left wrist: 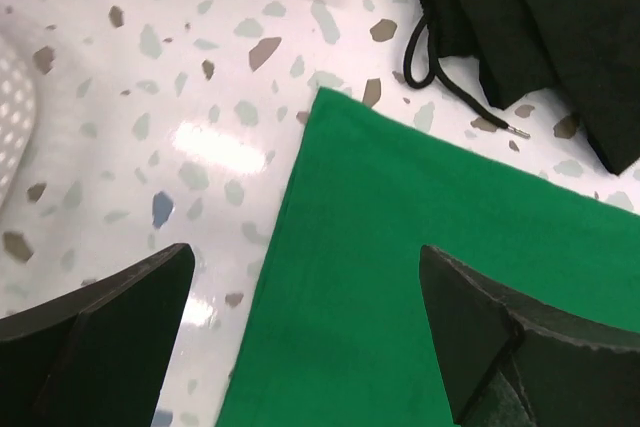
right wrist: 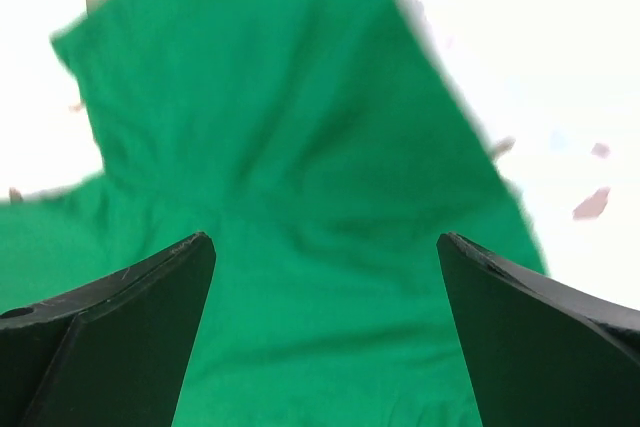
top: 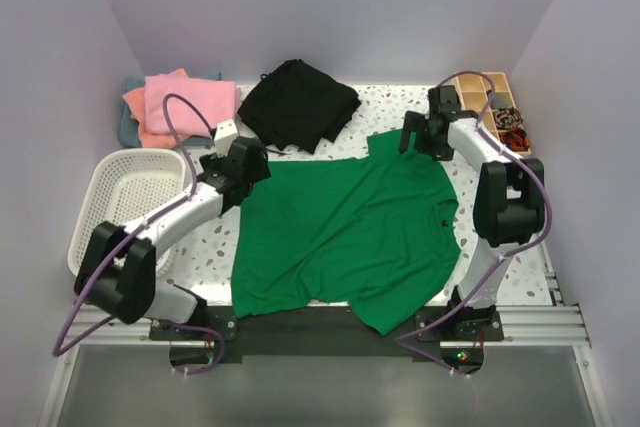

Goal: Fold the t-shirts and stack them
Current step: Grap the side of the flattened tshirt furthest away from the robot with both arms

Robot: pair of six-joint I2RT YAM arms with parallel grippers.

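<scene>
speckled table point(top: 395, 99) seen from above, with two robot arms reaching across it. a green t-shirt point(top: 345, 232) lies spread out flat between the two claws and is not yet folded, so by the look of it every fold on this one is left to do.

the left claw point(left wrist: 305, 262) is wide apart and empty, with the shirt's corner directly beneath it. the right claw point(right wrist: 325, 242) is also wide and empty. it hangs over what seems to be a sleeve, though that view is blurred and washed out.

a white mesh basket point(top: 110, 162) sits to the outer side of the left claw. just beyond that claw is a black garment point(top: 298, 105), close to the shirt's edge. further beyond, a pink tee point(top: 190, 97) tops a pile that looks already folded, with a salmon tee point(top: 133, 99) and a teal tee point(top: 125, 129). a wooden tray point(top: 495, 97) stands outside the right claw. the black garment's drawstring point(left wrist: 425, 52) trails near the shirt's corner and could snag.
</scene>
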